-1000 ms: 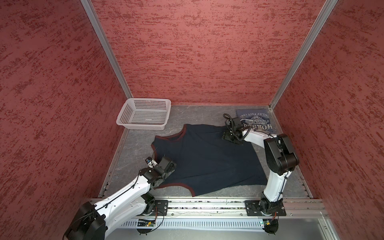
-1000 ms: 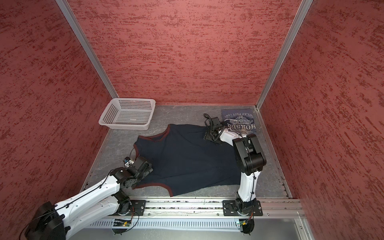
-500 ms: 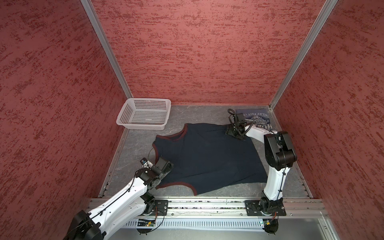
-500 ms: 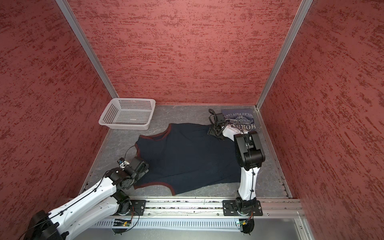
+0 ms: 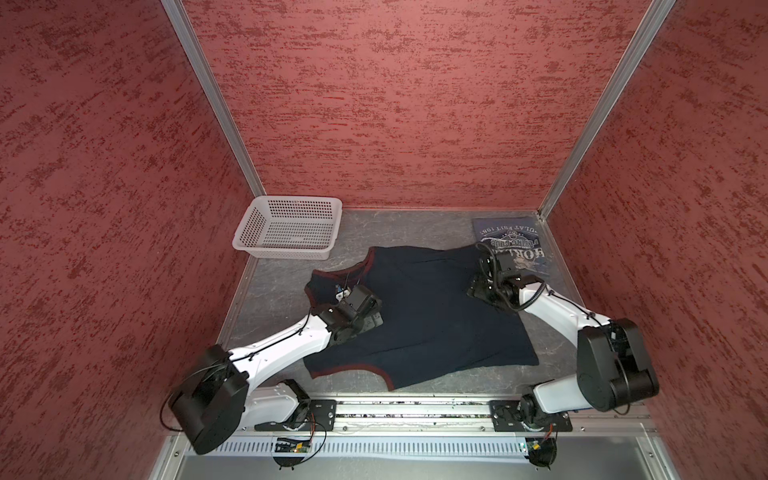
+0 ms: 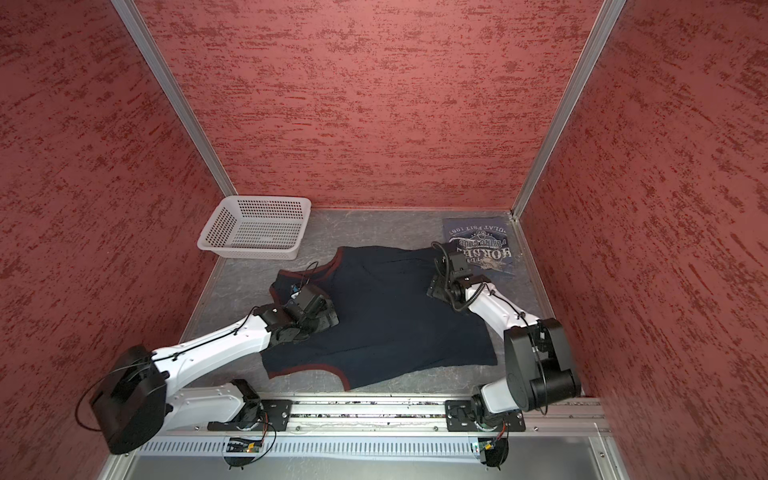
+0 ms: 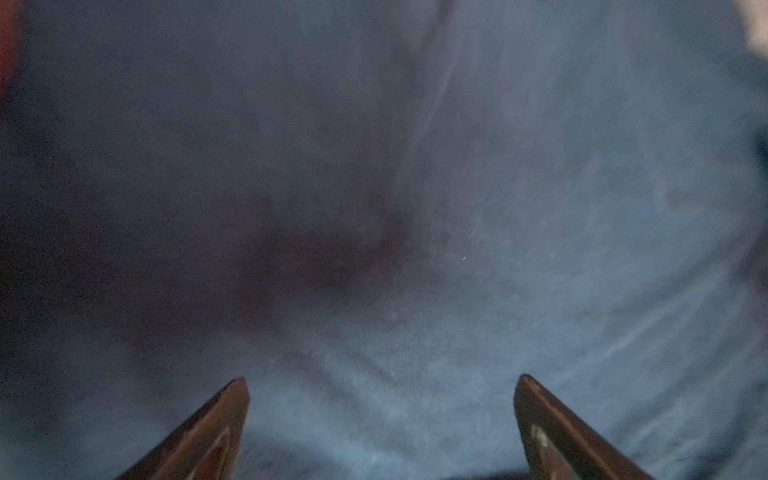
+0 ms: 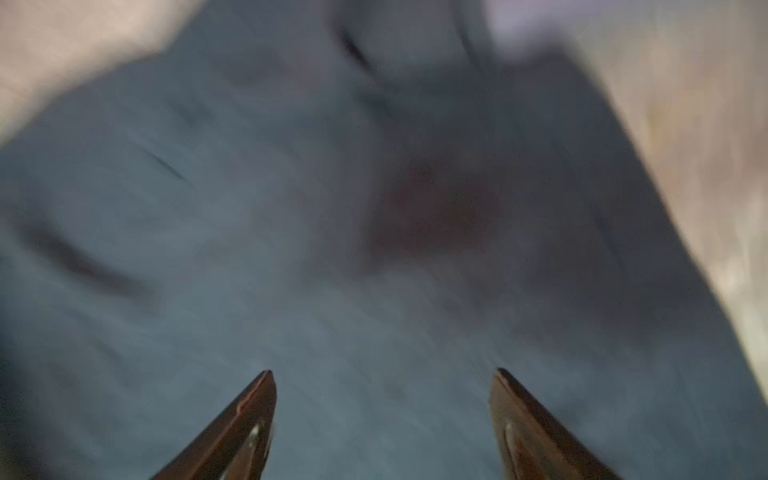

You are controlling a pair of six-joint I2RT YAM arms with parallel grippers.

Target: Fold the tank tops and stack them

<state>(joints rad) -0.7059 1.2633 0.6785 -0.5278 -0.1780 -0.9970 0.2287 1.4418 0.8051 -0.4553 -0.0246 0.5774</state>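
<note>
L gripper (image 7: 382, 378): jaws spread wide, nothing btwn them, just navy cloth below. Wrist view is blurred, so can't tell if the tips touch it. In both top views it sits over the navy top (image 5: 432, 324) (image 6: 386, 320) near the top's 9 o'clock edge, close to the maroon trim.

R gripper (image 8: 384, 372): jaws also spread, empty, dark cloth under them; blurred too. In both top views it's at the navy top's 2 o'clock corner.

Navy top lies spread out, unfolded, mid table (image 5: 415, 226), trimmed openings toward 9 o'clock, hem toward 3.

Blue top (image 5: 513, 239) (image 6: 482, 241) is folded, lettering up, at 1 o'clock in the far R corner, just beside the navy top's corner and R gripper.

Basket (image 5: 282, 251) (image 6: 249, 251) at 11 o'clock, apart from both tops.
</note>
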